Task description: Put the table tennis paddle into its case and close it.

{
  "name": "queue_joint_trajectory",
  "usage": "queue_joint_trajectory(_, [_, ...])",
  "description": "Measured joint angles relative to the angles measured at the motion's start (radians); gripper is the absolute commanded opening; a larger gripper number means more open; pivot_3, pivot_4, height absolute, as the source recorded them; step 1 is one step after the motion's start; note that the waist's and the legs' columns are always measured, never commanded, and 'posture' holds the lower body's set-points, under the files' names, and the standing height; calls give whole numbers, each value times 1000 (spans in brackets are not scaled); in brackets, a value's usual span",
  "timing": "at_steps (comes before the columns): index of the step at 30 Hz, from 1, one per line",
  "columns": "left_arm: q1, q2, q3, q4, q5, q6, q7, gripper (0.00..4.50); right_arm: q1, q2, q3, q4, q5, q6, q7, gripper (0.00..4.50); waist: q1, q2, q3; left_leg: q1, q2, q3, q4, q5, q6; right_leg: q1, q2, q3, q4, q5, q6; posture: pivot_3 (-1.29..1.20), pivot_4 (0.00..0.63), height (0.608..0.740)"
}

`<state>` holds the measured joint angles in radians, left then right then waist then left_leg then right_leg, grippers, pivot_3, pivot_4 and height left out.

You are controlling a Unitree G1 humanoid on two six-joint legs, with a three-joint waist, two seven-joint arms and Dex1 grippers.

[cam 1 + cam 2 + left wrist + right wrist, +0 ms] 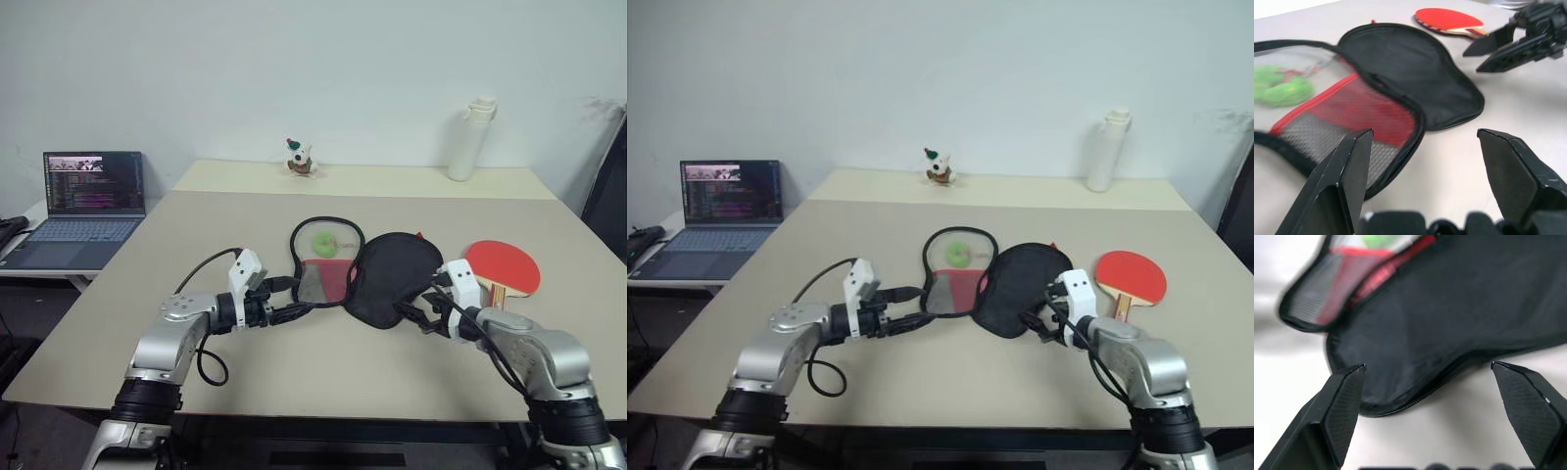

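The case [392, 274] lies open in the middle of the table [196, 245], its black half to the right and its red-and-grey mesh half [323, 279] to the left. A green charm [323, 243] rests in the mesh half. The table tennis paddle [505, 264] lies red face up on the table, to the right of the case. My left gripper [302, 309] is open just off the near edge of the mesh half, holding nothing. On the other side, my right gripper [416, 311] stands open at the near right edge of the black half [1440, 318], with nothing between its fingers.
An open laptop [88, 201] sits on a lower desk at the far left. A white bottle [472, 137] and a small figurine [301, 159] stand on the back table. The table's front edge runs just below both arms.
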<state>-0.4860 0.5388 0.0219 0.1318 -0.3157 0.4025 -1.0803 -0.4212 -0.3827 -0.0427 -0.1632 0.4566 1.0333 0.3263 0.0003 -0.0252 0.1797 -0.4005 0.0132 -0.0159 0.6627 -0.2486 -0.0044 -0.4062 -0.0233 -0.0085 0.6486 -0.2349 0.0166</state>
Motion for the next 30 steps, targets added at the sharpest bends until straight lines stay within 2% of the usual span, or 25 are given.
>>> queue_joint_trajectory(11, [-5,51,7,-49,-65,26,-47,3692,-49,117,55,86,-94,-53,-53,4500,-18,0,0,2,3,1,0,0,0,0,3,1,3,-1,2,0,150,740])
queue_joint_trajectory(14, [-5,68,10,-49,-79,29,-50,3736,-72,159,77,112,-120,-69,-66,3891,-30,0,0,2,3,1,0,0,0,-1,3,1,4,-2,1,0,150,740])
queue_joint_trajectory(16, [-5,77,10,-49,-80,30,-51,3736,-79,173,85,122,-125,-77,-68,3255,-31,0,0,2,3,1,0,0,0,-2,3,1,5,-2,0,0,150,740])
queue_joint_trajectory(25, [5,123,24,-96,-112,50,-50,3736,-79,181,97,97,-110,-10,-34,43,-29,1,1,1,2,0,0,0,0,-5,2,1,9,-3,-2,0,150,740])
queue_joint_trajectory(30, [32,123,23,-136,-119,57,-45,3736,-74,114,101,43,-74,68,22,43,-29,1,1,1,2,0,0,0,0,-5,2,1,9,-4,0,0,150,740])
